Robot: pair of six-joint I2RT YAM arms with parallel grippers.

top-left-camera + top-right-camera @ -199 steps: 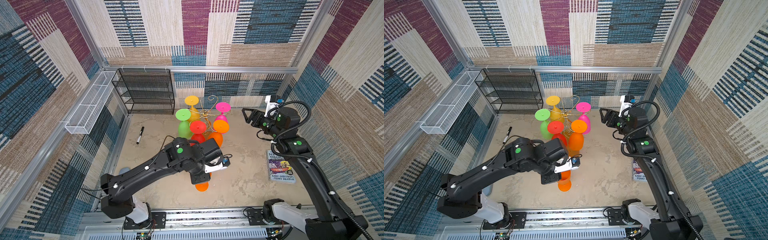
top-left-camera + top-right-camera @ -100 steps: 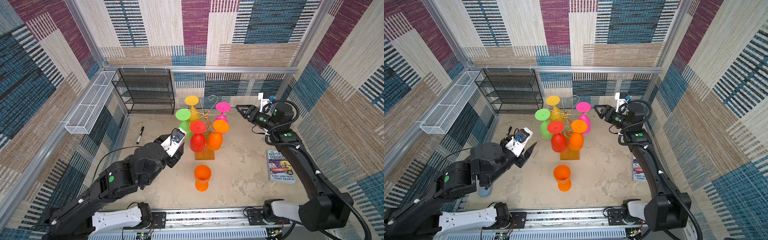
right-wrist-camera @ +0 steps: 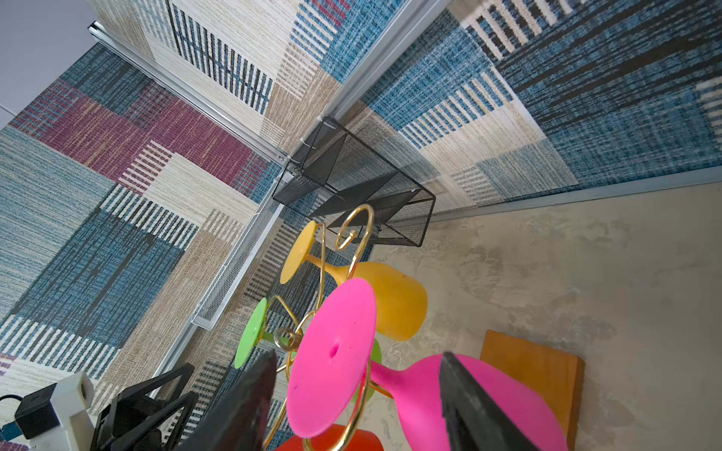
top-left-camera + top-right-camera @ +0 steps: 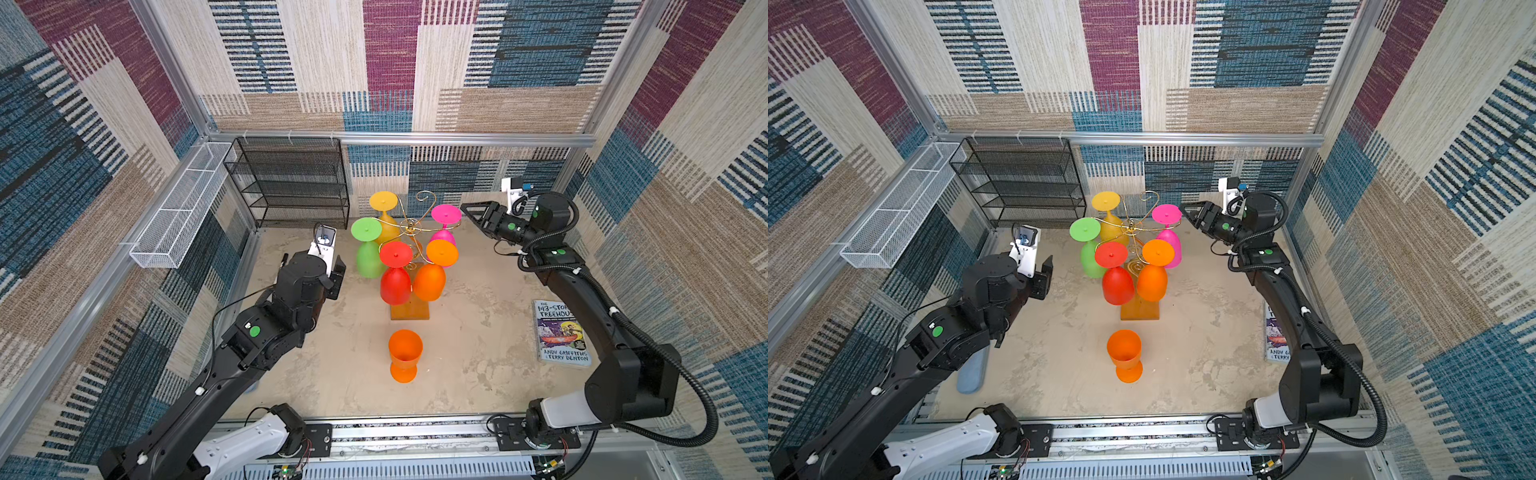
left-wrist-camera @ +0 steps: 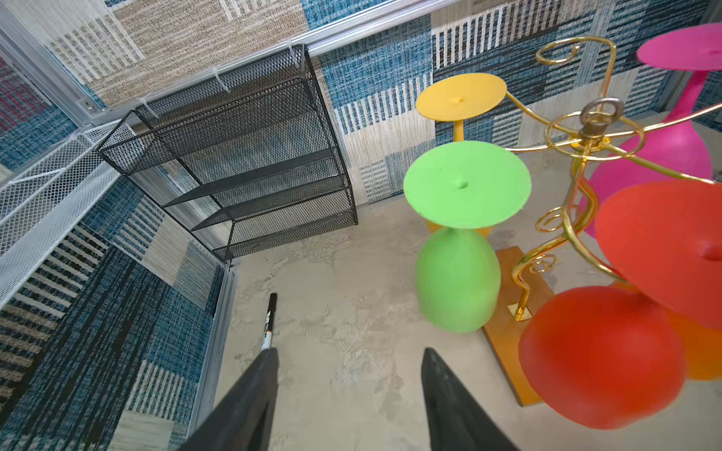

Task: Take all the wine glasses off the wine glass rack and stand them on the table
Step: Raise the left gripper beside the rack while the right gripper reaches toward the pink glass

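**Right claw open beside the pink glass**

The wine glass rack (image 4: 409, 311) carries five glasses hanging bowl-down: a yellow glass (image 4: 383, 201), a green glass (image 4: 368, 259), a red glass (image 4: 395, 282), an orange hanging glass (image 4: 430, 280) and the pink wine glass (image 4: 445, 215). The right gripper (image 4: 471, 214) hovers just beside the rack's pink wine glass with its jaws apart. In the right wrist view the glass's foot shows between the fingers (image 3: 469, 414), and no contact is visible. The left gripper (image 5: 349, 353) hangs near the rack's green-glass side, jaws spread and empty. A loose orange wine glass (image 4: 405, 353) stands upright in front of the rack's base, apart from it.
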